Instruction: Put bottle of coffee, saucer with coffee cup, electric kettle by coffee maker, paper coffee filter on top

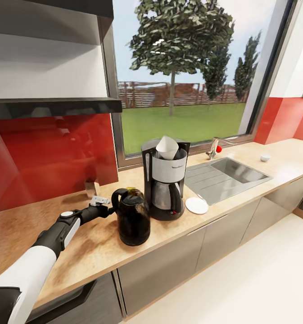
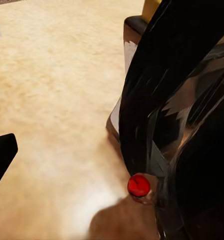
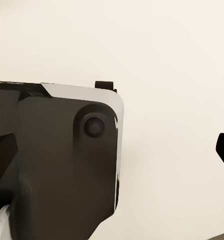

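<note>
The black and silver coffee maker (image 1: 165,182) stands on the wooden countertop (image 1: 92,252) under the window, with a white paper filter (image 1: 167,147) cone in its top. Just to its left stands the black electric kettle (image 1: 133,217), huge in the left wrist view (image 2: 181,110). My left gripper (image 1: 108,209) is at the kettle's handle, open, with one finger (image 2: 3,156) far from the black body. A white saucer (image 1: 196,205) lies right of the coffee maker. A small white cup (image 1: 265,157) sits beyond the sink. My right gripper (image 3: 112,150) is open over the floor.
A steel sink (image 1: 228,174) with a tap (image 1: 213,147) is set into the counter on the right. A small pale jar-like object (image 1: 92,188) stands by the red backsplash behind the kettle. A dark shelf (image 1: 56,106) hangs above. Part of my own base (image 3: 57,155) is below the right gripper.
</note>
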Controlling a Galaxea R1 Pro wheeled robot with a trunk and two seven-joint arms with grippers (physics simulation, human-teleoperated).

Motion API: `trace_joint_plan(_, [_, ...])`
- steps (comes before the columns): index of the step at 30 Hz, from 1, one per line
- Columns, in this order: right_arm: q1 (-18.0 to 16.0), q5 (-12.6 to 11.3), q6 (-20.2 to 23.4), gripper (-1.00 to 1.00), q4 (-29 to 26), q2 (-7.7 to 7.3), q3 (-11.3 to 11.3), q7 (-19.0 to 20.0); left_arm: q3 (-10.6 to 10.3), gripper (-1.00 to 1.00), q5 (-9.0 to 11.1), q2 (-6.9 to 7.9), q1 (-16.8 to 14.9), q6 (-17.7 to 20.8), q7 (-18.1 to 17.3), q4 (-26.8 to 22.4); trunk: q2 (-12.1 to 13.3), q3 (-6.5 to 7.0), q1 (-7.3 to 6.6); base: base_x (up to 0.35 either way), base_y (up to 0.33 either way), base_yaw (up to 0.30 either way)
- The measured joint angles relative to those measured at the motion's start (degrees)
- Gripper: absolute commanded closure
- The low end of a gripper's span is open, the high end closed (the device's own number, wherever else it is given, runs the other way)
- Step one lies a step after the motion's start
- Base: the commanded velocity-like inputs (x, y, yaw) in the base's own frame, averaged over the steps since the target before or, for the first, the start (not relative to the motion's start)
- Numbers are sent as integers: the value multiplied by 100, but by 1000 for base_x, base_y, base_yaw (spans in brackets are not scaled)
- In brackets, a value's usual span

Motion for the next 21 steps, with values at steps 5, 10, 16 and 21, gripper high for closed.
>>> trace_joint_plan(5, [0,0,-3,-100,0,0,0,0,4,-100,0,3,0,-3,-2,0,0,0,0,0,0,0])
trace_joint_plan(10, [0,0,-7,-100,0,0,0,-1,5,-100,0,4,0,-8,-1,0,0,0,0,0,0,0])
trace_joint_plan(16, [0,0,-8,-100,0,0,0,0,5,-100,0,4,0,-9,4,0,0,0,0,-4,0,0])
trace_joint_plan(21, [0,0,-8,-100,0,0,0,-1,5,-100,0,4,0,-9,6,0,1,0,1,-118,0,0])
